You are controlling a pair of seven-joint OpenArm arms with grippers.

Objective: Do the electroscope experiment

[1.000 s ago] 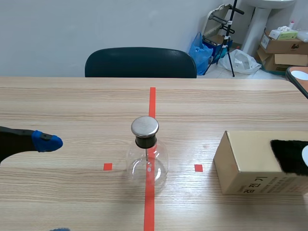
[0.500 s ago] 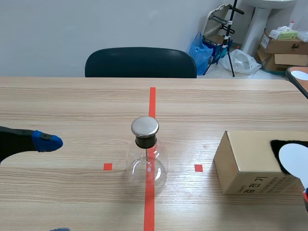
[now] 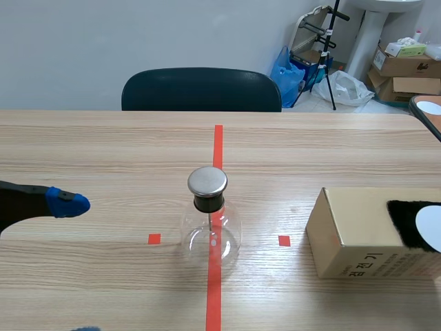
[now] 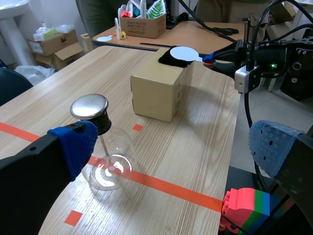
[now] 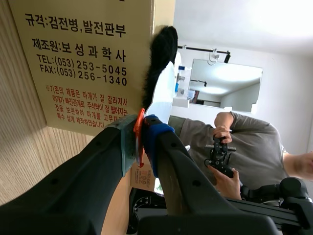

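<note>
Left gripper point(image 4: 171, 152) sits high over the table's point(image 3: 103, 152) left edge, fingers spread wide, nothing between them; one blue pad point(image 3: 67, 203) points toward the middle. Electroscope point(image 3: 209, 224), a round clear glass flask with a black neck and a flat metal cap point(image 3: 207, 181), stands upright in the table's middle, on the red tape line point(image 3: 218, 148), well apart from both grippers. A thin rod hangs inside the glass. Cardboard box point(image 3: 351, 238) lies near the right edge, well right of the flask, with printed text on its near side. Black fur patch point(image 3: 405, 222) lies on the box top at its right end. White disc point(image 3: 430, 227) rests against the fur. Right gripper point(image 5: 142, 134) is just off the box's right end, fingers pinched narrow on the disc's orange handle point(image 5: 139, 132), holding it. Dark chair point(image 3: 200, 89) stands behind the far edge. In the left wrist view, coloured toy bricks point(image 4: 243, 209) sit below the table's near edge. Right wrist view shows a person point(image 5: 244, 147) in the background holding a small device.
</note>
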